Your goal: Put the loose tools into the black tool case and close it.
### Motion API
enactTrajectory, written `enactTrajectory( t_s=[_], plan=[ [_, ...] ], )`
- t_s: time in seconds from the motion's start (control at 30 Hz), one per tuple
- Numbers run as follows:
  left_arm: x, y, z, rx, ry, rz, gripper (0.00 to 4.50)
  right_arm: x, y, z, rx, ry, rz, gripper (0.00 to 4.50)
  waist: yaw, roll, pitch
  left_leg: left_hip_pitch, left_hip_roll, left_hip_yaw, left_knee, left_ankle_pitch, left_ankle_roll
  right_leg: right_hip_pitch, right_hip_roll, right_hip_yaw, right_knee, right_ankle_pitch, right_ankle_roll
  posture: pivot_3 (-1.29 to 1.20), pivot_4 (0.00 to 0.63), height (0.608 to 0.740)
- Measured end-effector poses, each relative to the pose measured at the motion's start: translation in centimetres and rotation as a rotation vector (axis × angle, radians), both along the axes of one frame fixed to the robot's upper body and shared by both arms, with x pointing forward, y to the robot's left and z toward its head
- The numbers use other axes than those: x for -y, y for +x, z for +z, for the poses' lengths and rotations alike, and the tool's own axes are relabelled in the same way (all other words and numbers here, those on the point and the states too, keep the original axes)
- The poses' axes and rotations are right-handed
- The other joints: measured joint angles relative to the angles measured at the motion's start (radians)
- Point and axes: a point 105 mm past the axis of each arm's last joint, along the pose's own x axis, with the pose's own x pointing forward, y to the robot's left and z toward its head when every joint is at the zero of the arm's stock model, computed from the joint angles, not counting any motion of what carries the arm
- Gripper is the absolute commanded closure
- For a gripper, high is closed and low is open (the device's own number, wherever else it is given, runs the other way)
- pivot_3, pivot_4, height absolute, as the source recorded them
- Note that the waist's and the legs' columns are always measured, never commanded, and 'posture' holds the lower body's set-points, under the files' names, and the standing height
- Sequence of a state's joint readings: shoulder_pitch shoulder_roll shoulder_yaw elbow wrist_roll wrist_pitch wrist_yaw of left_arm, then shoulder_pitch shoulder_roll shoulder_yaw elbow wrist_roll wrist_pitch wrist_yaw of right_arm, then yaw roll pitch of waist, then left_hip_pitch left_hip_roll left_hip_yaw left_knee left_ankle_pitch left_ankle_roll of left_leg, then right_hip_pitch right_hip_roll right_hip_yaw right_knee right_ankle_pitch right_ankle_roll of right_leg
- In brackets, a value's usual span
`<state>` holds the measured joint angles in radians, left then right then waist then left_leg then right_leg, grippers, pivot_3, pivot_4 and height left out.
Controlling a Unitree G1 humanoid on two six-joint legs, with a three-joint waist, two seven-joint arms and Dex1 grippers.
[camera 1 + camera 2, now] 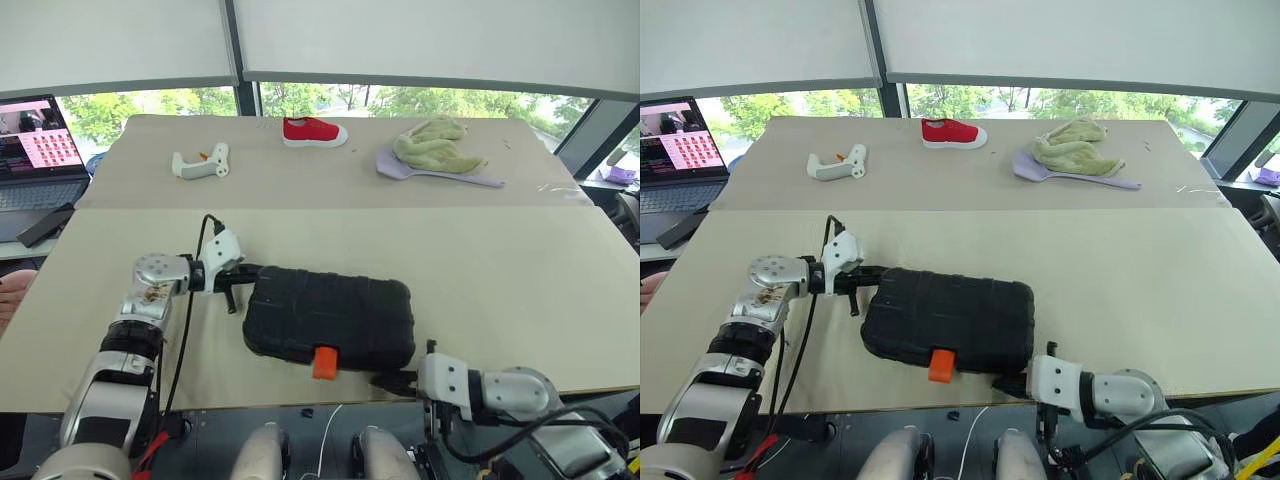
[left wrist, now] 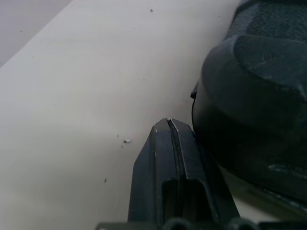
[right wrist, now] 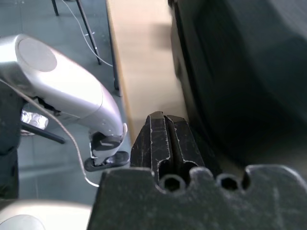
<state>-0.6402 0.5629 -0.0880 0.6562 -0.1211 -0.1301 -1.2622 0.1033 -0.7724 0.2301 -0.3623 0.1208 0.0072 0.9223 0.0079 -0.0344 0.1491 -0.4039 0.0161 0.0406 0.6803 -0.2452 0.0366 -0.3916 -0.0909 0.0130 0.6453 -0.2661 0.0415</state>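
Under bright windows, the head view shows the beige table (image 1: 520,290) with the black tool case (image 1: 330,318) lid-down at lower centre, the left gripper (image 1: 236,289) pinched empty at its left end, seemingly steadying it; the right gripper (image 3: 164,139), likewise clamped empty, noses its near corner.

Two beige tables (image 1: 330,240) butted edge to edge, seam running across; matte tops, evenly daylit. Windows (image 1: 420,98) along the far wall; white roller blinds (image 1: 430,40) drawn most of the way down, green foliage in the strip below; dark vertical mullion (image 1: 245,60) between panes. Side surface at far left: open laptop (image 1: 35,150), screen lit pink. Dark grey floor (image 3: 53,163) beyond the near table edge, thin black furniture legs (image 3: 86,24) standing on it, pale cable trailing
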Motion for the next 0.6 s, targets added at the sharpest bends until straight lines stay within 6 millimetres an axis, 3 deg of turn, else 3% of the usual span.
enactTrajectory(
  t_s=[0.23, 0.4, 0.53, 0.6],
  plan=[
    [0.4, -2.7, -0.5, -0.052, -0.072, -0.055, 4.50, 1.9, 4.0, 0.5, 0.057, -0.036, -0.099, 4.44, 0.002, -0.001, 0.000, 0.001, 0.000, 0.000, 0.001, 0.000, 0.000, 0.001, -0.001, 0.000, 0.000, 0.000, 0.000, 0.00, 0.150, 0.740],
    [1.2, -4.6, -0.6, -0.084, -0.166, -0.007, 4.50, 3.9, 8.3, 1.2, 0.095, -0.005, -0.246, 4.44, 0.001, 0.000, 0.001, 0.001, 0.001, -0.001, 0.000, 0.000, 0.000, 0.001, -0.002, 0.001, 0.001, 0.001, 0.000, 0.00, 0.150, 0.740],
    [1.1, -5.1, 0.8, -0.087, -0.255, 0.029, 4.50, 5.1, 9.5, 1.5, 0.112, -0.011, -0.290, 4.44, 0.004, 0.000, 0.001, 0.000, 0.001, -0.002, 0.000, 0.000, 0.000, 0.000, -0.002, 0.000, 0.001, 0.001, 0.000, 0.00, 0.150, 0.740],
    [0.0, -5.0, 1.8, -0.081, -0.232, 0.043, 4.50, 5.6, 9.3, 1.5, 0.096, -0.011, -0.290, 4.44, 0.002, 0.000, 0.001, 0.000, 0.001, -0.002, 0.000, 0.000, 0.000, 0.001, -0.001, 0.000, 0.001, 0.001, 0.000, 0.00, 0.150, 0.740]
  ],
)
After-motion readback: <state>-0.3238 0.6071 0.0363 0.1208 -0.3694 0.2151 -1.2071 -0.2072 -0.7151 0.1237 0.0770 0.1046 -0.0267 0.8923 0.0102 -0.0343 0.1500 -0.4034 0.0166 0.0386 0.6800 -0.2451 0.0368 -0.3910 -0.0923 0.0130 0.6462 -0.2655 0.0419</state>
